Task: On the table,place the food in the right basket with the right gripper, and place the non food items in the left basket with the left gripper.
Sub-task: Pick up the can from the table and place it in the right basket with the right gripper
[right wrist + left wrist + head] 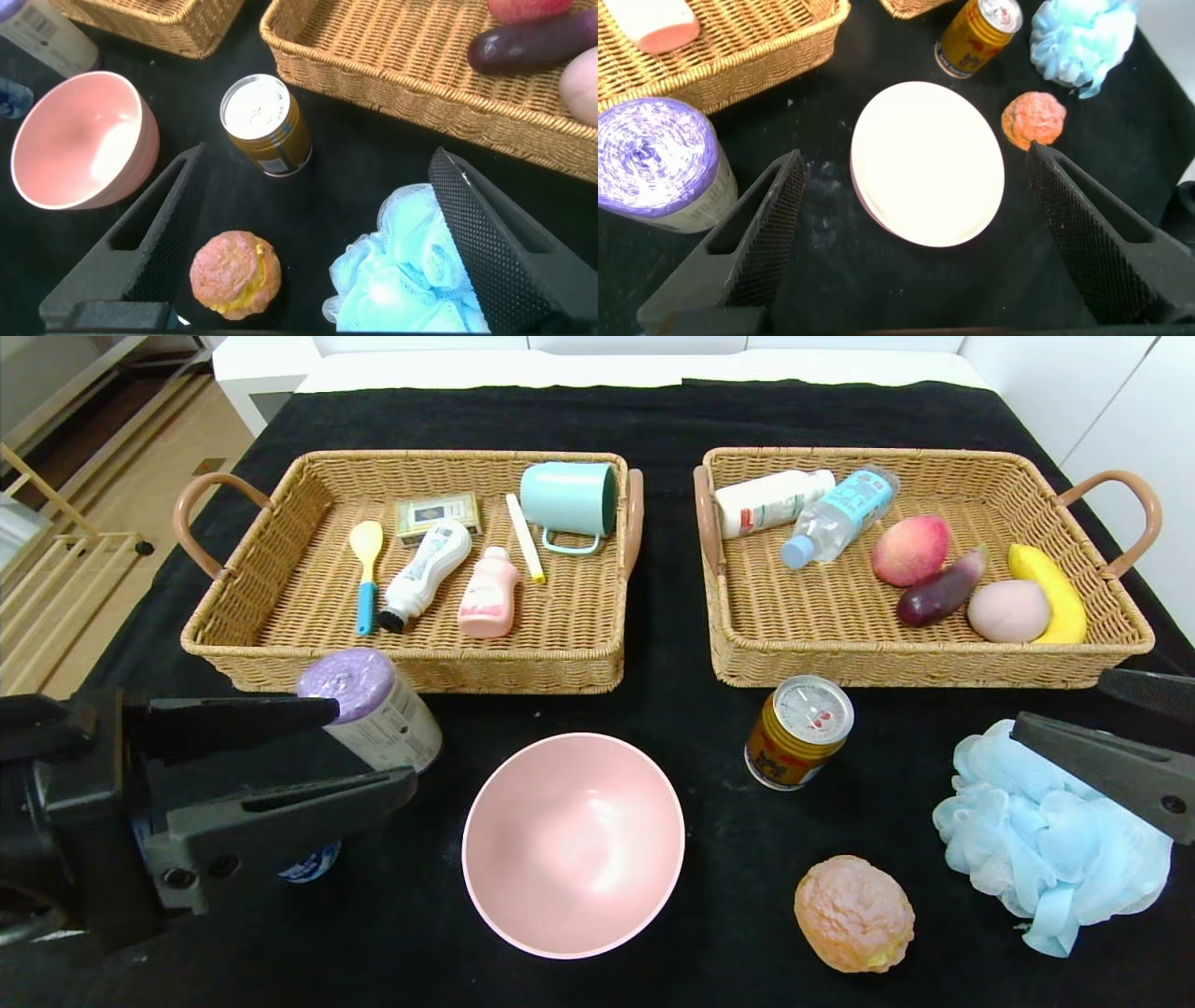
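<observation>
Head view of the bench (pixel 672 420), draped in black cloth, with two wicker baskets side by side across the upper half of the frame. The left basket (pixel 280 569) holds a teal mug, a yellow-and-blue spoon, two bottles, a small box and a white stick; the right basket (pixel 794 635) holds two bottles, a peach, an aubergine, a pale round fruit and a banana. In the lower half of the frame, on the cloth in front of the baskets: the white canister with purple cap (pixel 373 707) at left, just below the left basket's front wall; the pale pink bowl (pixel 573 845) at centre, upright and open; the gold-and-red drink can (pixel 799 732) right of centre, standing just below the right basket; the orange-brown bun (pixel 854 914) at lower right; the light blue bath pouf (pixel 1050 840) at far right. A small blue jar (pixel 310 864) shows only partly behind the left arm. The left gripper (pixel 373 747) enters from the lower left, jaws spread, with the canister beside its tips; nothing is held. The right gripper (pixel 1064 705) enters from the right edge over the pouf, jaws likewise spread and empty; the right wrist view shows the bun and pouf between them below.
</observation>
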{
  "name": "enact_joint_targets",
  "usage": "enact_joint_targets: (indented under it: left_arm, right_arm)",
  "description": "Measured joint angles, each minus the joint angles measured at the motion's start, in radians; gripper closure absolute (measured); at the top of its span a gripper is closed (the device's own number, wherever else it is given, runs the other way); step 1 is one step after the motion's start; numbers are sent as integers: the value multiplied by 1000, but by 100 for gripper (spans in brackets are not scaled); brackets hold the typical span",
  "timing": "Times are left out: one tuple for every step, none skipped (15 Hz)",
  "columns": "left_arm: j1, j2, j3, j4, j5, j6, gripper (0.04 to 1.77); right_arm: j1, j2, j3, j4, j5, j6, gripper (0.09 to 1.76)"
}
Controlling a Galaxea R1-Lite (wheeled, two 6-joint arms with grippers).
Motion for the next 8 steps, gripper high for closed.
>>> enact_joint_targets:
  left_arm:
    - [2, 4, 0, 0, 1, 0, 9]
    - [4, 4, 2, 0, 3, 0, 9]
    - [6, 4, 3, 0, 4, 0, 9]
    - [10, 3, 2, 0, 5, 0, 9]
    - [11, 4, -1, -1, 5, 0, 9]
    - [11, 6, -3, -1, 5, 1, 9]
    - [12, 6, -5, -1, 5, 2, 9]
    - [12, 4, -6, -1, 4, 2, 9]
  right_arm:
    - [-1, 3, 1, 0, -1, 0, 14]
    - [-3, 5, 1, 1, -1, 0, 14]
    - [-5, 6, 2, 1, 0, -1, 14]
    - [-5, 7, 2, 3, 0, -1, 14]
    - [-7, 8, -1, 7, -5, -3, 14]
    - [-9, 8, -4, 9, -19, -4, 14]
    - [-11, 9, -7, 20, -32, -5, 14]
    - [-12, 10, -16, 45, -40, -5, 14]
